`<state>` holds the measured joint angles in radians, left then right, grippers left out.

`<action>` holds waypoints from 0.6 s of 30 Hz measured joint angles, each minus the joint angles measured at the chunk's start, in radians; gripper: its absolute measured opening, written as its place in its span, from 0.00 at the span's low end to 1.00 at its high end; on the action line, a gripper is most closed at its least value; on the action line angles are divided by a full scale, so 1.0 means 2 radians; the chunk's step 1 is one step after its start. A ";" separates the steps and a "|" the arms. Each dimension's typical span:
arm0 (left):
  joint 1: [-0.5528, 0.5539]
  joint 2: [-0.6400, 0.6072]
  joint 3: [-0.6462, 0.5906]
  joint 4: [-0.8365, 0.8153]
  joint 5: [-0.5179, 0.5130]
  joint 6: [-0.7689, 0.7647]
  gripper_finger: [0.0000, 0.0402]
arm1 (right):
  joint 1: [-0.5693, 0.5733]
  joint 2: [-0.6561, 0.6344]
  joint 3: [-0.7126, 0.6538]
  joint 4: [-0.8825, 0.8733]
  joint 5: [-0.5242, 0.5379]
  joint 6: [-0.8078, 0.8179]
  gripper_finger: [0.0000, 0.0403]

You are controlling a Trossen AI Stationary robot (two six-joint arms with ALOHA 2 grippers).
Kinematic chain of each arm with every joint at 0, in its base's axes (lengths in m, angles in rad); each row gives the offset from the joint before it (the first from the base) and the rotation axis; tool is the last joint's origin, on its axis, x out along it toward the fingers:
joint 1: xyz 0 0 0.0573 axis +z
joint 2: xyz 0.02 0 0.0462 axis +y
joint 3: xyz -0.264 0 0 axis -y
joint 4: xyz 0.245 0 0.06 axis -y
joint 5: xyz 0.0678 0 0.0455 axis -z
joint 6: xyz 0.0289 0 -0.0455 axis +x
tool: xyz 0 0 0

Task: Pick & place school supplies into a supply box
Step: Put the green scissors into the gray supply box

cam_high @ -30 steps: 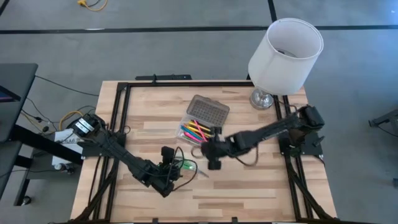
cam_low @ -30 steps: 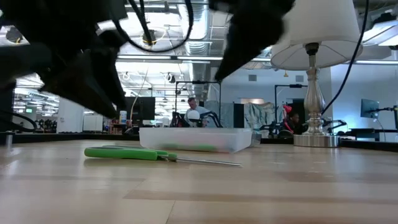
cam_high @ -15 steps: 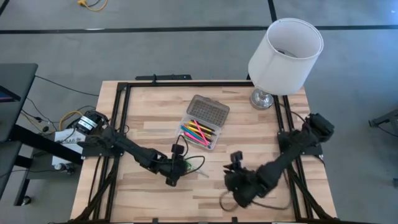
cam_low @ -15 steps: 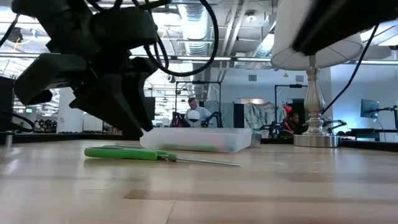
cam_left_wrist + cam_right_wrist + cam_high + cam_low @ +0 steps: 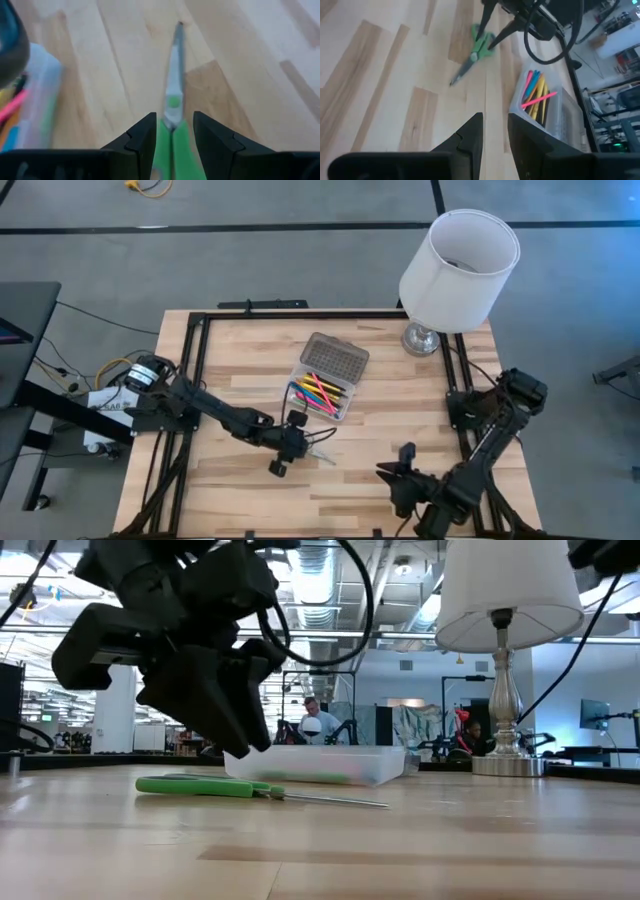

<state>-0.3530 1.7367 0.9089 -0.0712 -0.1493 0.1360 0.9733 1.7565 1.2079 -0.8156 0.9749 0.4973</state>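
Pens point(image 5: 318, 391) already held in supply box point(image 5: 325, 378). Scissors point(image 5: 215, 786) left on table, at box's 6 o'clock, straddled ungripped by parted left gripper point(image 5: 172, 131). Right gripper point(image 5: 494, 131) parked empty, slightly parted.

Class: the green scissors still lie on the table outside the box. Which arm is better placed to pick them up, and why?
Left. The left gripper hangs open right over the scissors, handles between its fingers. The right gripper sits near the table's front edge, far from them.
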 joint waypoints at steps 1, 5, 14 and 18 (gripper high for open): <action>0.004 0.000 0.000 -0.003 0.014 0.000 0.31 | 0.002 0.000 0.000 0.000 0.000 0.000 0.21; 0.010 0.000 0.000 -0.015 0.022 0.011 0.31 | 0.001 0.000 0.000 0.003 0.000 0.000 0.21; 0.009 0.000 0.000 -0.013 0.020 0.046 0.31 | -0.008 0.000 0.000 0.003 -0.002 0.000 0.21; 0.010 0.000 0.000 -0.013 0.019 0.047 0.31 | -0.008 0.000 0.000 0.003 -0.002 0.000 0.21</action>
<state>-0.3336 1.7363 0.9096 -0.0980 -0.1104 0.2292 0.9573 1.7565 1.2079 -0.8104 0.9707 0.4980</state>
